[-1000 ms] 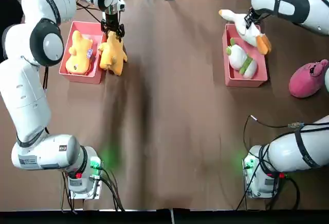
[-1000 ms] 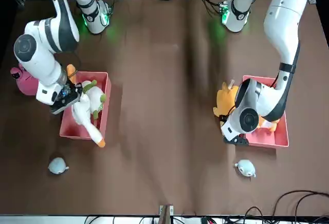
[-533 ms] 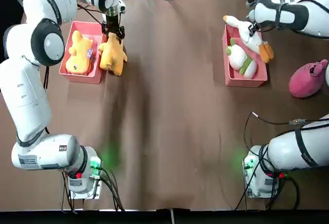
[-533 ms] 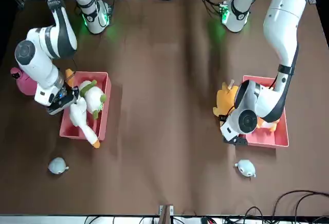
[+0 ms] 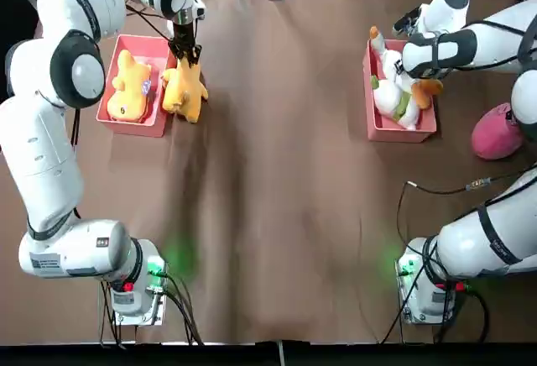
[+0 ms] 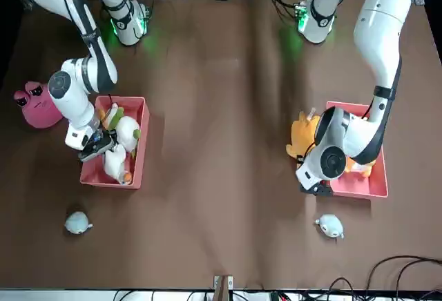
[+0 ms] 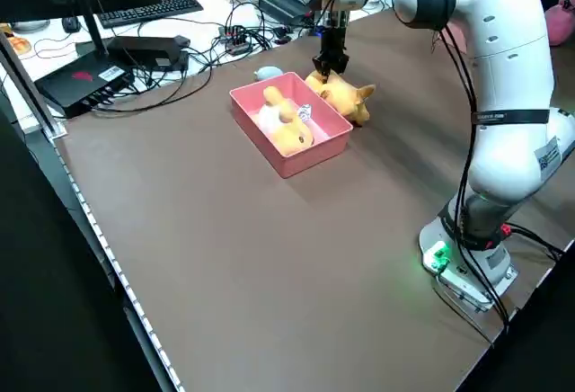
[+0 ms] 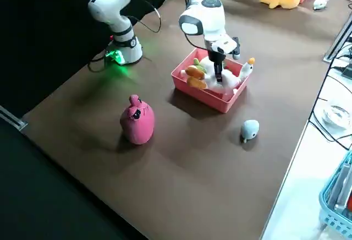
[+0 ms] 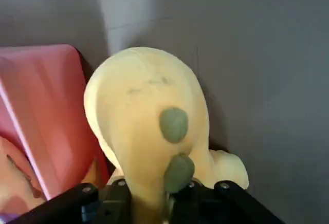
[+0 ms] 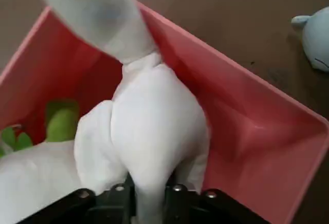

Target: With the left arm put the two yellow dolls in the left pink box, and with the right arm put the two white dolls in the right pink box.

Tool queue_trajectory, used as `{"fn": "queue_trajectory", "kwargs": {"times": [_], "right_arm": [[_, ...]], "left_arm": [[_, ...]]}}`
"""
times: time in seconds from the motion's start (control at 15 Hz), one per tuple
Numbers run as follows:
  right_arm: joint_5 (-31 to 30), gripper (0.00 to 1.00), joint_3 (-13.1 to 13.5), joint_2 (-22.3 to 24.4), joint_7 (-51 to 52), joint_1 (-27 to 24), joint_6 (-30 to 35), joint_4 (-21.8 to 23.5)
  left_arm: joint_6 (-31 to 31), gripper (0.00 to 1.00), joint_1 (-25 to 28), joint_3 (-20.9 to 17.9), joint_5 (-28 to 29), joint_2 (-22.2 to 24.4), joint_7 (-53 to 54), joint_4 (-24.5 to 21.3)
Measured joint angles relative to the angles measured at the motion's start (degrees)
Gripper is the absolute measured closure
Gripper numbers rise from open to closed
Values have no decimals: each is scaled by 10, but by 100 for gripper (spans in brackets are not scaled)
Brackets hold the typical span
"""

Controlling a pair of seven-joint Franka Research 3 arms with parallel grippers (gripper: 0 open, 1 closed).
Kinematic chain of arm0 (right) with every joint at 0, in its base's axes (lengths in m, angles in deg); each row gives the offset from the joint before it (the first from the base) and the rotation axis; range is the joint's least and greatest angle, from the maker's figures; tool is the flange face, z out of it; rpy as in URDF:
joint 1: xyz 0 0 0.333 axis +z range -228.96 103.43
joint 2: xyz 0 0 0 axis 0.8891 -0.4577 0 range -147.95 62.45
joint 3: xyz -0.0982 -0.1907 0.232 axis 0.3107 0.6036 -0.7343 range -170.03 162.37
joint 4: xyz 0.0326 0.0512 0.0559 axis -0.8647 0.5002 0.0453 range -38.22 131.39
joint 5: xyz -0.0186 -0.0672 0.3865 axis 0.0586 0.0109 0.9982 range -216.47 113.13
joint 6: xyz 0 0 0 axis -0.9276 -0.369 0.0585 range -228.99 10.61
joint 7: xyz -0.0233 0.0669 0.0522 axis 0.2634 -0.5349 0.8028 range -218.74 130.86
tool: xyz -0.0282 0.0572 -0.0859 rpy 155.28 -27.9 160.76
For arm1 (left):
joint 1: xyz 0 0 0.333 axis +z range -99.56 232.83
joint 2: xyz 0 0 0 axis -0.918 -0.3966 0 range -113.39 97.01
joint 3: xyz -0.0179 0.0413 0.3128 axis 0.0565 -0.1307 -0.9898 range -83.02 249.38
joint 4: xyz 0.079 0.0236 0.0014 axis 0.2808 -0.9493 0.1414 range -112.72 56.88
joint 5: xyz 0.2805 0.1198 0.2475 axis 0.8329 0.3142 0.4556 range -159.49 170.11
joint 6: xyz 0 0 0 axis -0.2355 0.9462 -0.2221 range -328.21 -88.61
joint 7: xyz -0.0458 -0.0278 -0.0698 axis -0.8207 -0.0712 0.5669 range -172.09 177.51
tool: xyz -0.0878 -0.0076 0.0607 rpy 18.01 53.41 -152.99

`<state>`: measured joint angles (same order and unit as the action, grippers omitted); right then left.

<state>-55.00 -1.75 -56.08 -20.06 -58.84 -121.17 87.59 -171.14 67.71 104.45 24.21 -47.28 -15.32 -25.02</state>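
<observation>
My left gripper (image 5: 185, 53) is shut on the head end of a yellow doll (image 5: 185, 89) that lies on the table against the outer wall of the left pink box (image 5: 156, 128). In the left wrist view the same doll (image 9: 149, 116) fills the space between my fingers. Inside that box lies a second yellow doll (image 5: 130, 86). My right gripper (image 5: 400, 57) is shut on a white duck doll (image 5: 388, 51) with orange beak and feet, lowered into the right pink box (image 5: 370, 122). Beside it in the box rests a white doll with green trim (image 5: 396, 101).
A pink plush (image 5: 498, 131) sits on the table to the right of the right box. Two small pale blue plush toys (image 6: 77, 223) (image 6: 330, 226) lie near the far edge of the table, one beyond each box. Cables run along that far edge.
The right gripper has carried the white duck from above the box's far corner down into the right box. The left gripper and its yellow doll have barely moved.
</observation>
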Motion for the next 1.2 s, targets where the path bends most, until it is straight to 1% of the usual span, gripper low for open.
{"fn": "queue_trajectory", "kwargs": {"times": [0.07,0.13,0.27,0.33,0.47,0.53,0.67,0.8,1.0,1.13,1.2], "right_arm": [[0,60,0,-6,0,-2,-5,-5],[0,50,0,-5,0,-2,-3,-10],[0,30,0,1,0,-2,28,-26],[0,21,0,9,0,-2,59,-41],[0,3,-2,35,0,-2,154,-90],[0,0,-3,50,0,-2,211,-121],[0,0,-6,76,-1,-2,329,-195],[0,0,-7,90,-18,-2,449,-282],[1,0,-7,92,-76,-2,593,-404],[1,0,-7,92,-107,-2,660,-452],[1,0,-8,93,-117,-2,692,-468]], "left_arm": [[0,80,1,0,0,3,0,1],[0,80,2,0,0,5,-1,2],[7,80,5,0,0,12,-1,3],[15,80,6,0,0,19,-1,4],[41,80,7,0,0,38,-1,5],[62,80,7,1,0,49,-1,6],[109,80,7,2,0,74,0,9],[146,80,18,2,0,98,12,14],[159,80,64,-1,1,121,84,15],[161,80,100,-4,1,120,121,12],[161,80,117,-6,1,115,132,9]]}}
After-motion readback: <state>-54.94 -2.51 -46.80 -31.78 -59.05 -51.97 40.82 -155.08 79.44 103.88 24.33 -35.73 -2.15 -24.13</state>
